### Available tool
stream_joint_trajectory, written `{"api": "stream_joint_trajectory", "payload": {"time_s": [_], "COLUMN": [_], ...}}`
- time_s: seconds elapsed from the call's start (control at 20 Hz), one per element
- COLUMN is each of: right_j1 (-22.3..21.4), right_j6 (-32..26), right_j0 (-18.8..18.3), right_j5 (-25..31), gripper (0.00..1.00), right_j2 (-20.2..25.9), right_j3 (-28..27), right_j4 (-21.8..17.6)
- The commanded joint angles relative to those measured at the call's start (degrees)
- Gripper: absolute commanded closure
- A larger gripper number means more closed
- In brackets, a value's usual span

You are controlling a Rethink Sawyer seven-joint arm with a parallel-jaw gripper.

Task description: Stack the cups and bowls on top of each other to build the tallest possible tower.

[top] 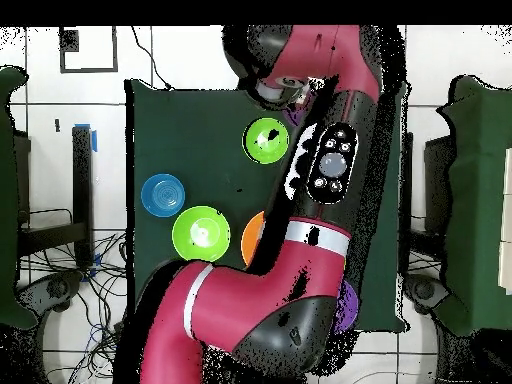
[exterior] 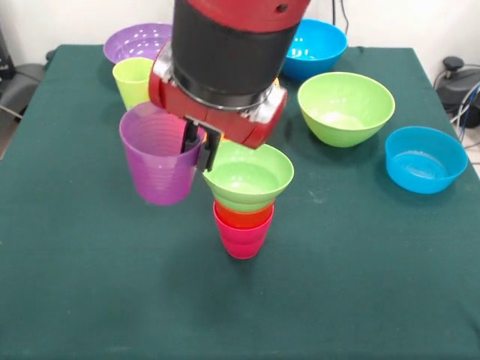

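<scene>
At frame centre we saw the gripper (exterior: 201, 146) clamped on the rim of the purple cup (exterior: 159, 159), held clear of the table (exterior: 75, 285) just left of the tower (exterior: 244, 196). The arm (top: 320, 190) hid most of the orange-yellow bowl (top: 251, 238) overhead.
</scene>
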Motion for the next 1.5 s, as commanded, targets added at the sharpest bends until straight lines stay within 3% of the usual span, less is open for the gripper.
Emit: {"api": "stream_joint_trajectory", "payload": {"time_s": [0.05, 0.65, 1.0, 1.5], "right_j1": [-2.71, -4.79, -6.00, -2.81], "right_j6": [12.69, 17.75, 19.31, 17.31], "right_j0": [1.75, 5.55, 7.81, 7.07], "right_j5": [5.66, 3.72, -0.54, -8.09], "gripper": [1.00, 1.00, 1.00, 1.00], "right_j2": [0.85, 2.28, 3.60, 4.20], "right_j3": [0.45, 8.78, 14.74, 15.77], "right_j4": [0.80, 3.65, 4.08, 2.82]}}
